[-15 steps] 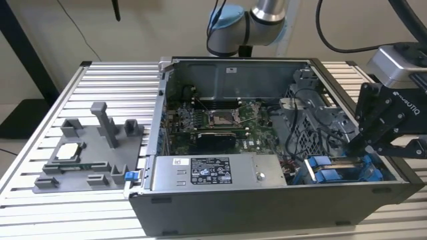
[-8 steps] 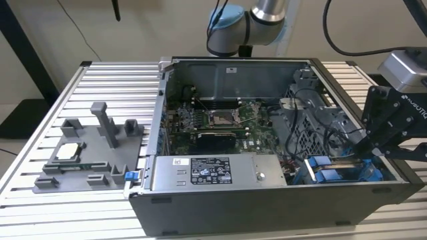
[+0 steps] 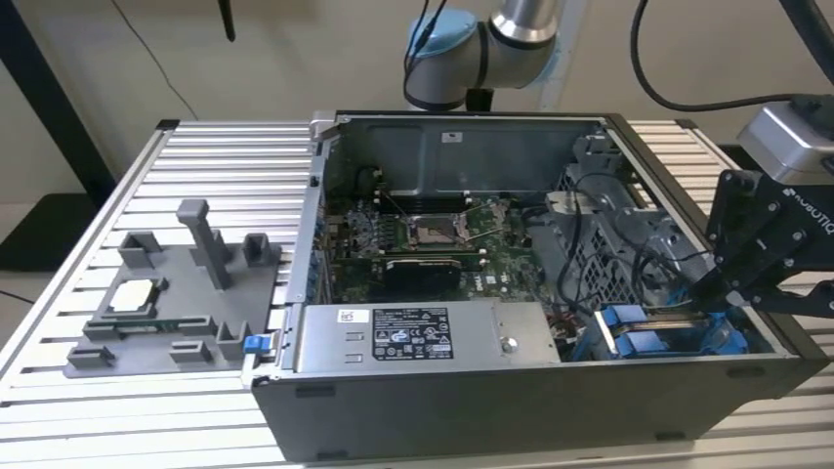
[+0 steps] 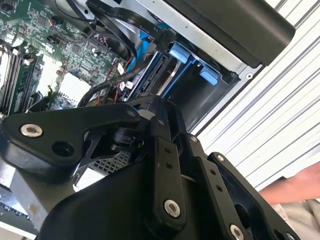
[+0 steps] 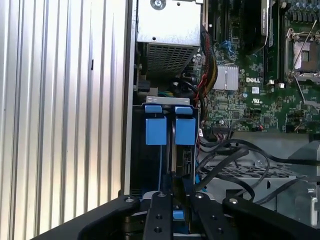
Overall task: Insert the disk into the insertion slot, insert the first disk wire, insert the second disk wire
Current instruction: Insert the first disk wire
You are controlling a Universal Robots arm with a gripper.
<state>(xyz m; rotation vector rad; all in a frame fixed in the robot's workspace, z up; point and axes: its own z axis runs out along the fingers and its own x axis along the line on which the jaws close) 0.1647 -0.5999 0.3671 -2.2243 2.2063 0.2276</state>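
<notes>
In the exterior view, the blue-framed disk (image 3: 647, 342) sits in the insertion slot (image 5: 167, 102) at the computer case's (image 3: 521, 410) four o'clock corner, just beneath the tool (image 3: 717, 293); I cannot tell its grip. Ribbed aluminium tabletop (image 3: 195, 166), beige wall (image 3: 300, 59).

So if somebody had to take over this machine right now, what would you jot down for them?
Gripper: the black gripper hangs inside the open grey computer case, at the end of the blue-framed disk drive. Whether it holds anything cannot be told.
Things: the drive sits in the grey sheet-metal insertion slot. Black cables run beside it.
Done: the disk looks inserted.
Left: neither disk wire can be confirmed as plugged in, so treat both as open.
</notes>
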